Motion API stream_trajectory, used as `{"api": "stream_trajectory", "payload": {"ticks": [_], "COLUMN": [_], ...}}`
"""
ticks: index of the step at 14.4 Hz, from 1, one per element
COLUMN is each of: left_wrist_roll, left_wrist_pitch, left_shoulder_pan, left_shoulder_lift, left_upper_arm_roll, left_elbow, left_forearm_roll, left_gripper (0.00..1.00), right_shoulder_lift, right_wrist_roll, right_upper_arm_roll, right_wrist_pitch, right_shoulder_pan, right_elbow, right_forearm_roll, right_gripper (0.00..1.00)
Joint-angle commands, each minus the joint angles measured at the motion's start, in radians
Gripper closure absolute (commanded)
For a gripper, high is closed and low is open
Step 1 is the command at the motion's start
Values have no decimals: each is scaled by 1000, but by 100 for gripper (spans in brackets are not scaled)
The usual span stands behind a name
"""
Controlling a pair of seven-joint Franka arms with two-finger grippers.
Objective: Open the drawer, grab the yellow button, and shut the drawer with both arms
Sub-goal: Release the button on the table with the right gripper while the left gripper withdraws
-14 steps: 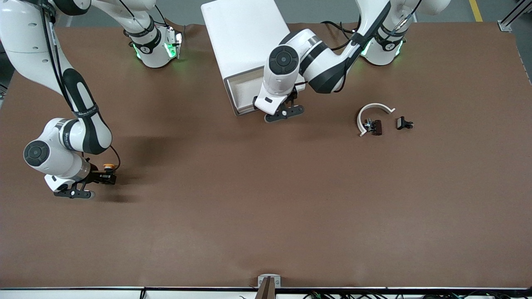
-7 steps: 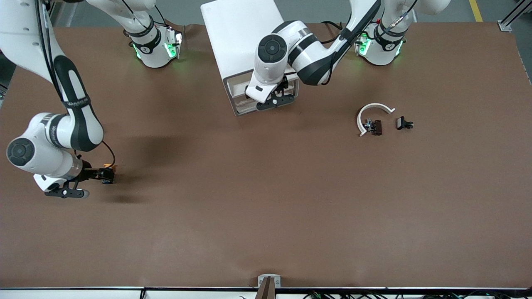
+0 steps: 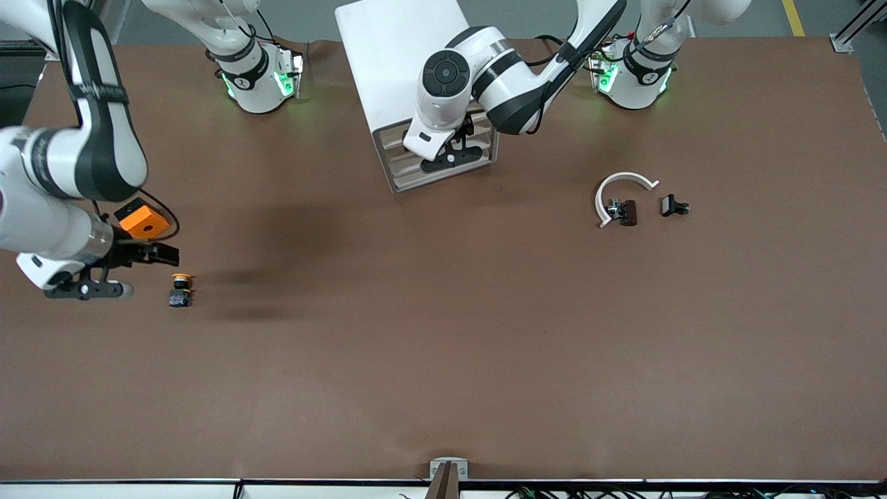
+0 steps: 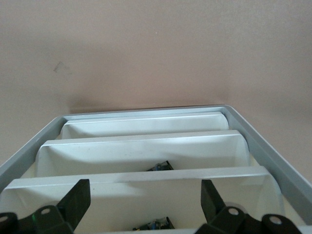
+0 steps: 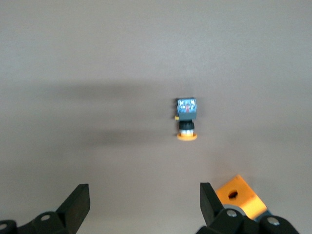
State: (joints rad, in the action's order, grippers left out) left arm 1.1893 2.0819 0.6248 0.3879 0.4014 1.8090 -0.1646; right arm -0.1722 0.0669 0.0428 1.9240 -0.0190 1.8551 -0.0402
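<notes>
The button point(image 3: 181, 289) lies on its side on the brown table near the right arm's end; it also shows in the right wrist view point(image 5: 186, 119). My right gripper point(image 3: 165, 255) is open and empty, up over the table beside the button, and its open fingers frame bare table in its wrist view point(image 5: 144, 190). The white cabinet point(image 3: 405, 62) stands between the arm bases. My left gripper point(image 3: 457, 138) is open at the cabinet's front. In the left wrist view point(image 4: 145, 187) it faces the stacked drawers point(image 4: 146, 151), which sit pushed in within the grey frame.
An orange cube with a hole point(image 3: 142, 222) lies close to the right gripper, farther from the front camera than the button, and shows in the right wrist view point(image 5: 240, 197). A white curved band with a black clip point(image 3: 621, 197) and a second clip point(image 3: 674, 206) lie toward the left arm's end.
The right gripper let go of the button, which now lies on the table, then rose and drew away. The left gripper pushed the open drawer into the cabinet.
</notes>
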Motion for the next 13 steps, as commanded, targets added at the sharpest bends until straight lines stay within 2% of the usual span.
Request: {"api": "stream_trajectory", "payload": {"ticks": [1,4,8,12,13], "left_wrist_roll": [10,-10,-37,-39,-39], "left_wrist_pitch": [17,6,1,-2,-2], "left_shoulder_pan": [-3,-23,-164,-316,-357], "left_shoulder_lift": [-12,-15,-23,-21,-23], "left_upper_arm_roll": [28,19,17,14,16], "left_elbow": [29,24,-8,-54,-65], "left_forearm_roll": [-27,-18,57,123,182], "left_gripper": [0,0,0,0,0], "right_shoulder_lift": [60,62,62,71,79], "right_wrist_roll": [-15,-16,-16,-2,-2], "right_upper_arm_roll": [-4,-6,-9,-8,-8], "right_wrist_pitch": [-101,-256,-423,-454,-454], "right_shoulder_pan": [13,40,57,56,54], "right_elbow": [-55,-206,-367,-422,-422], "right_forearm_roll": [-20,-20,-10,-6,-6], "right_gripper": [0,0,0,0,0]}}
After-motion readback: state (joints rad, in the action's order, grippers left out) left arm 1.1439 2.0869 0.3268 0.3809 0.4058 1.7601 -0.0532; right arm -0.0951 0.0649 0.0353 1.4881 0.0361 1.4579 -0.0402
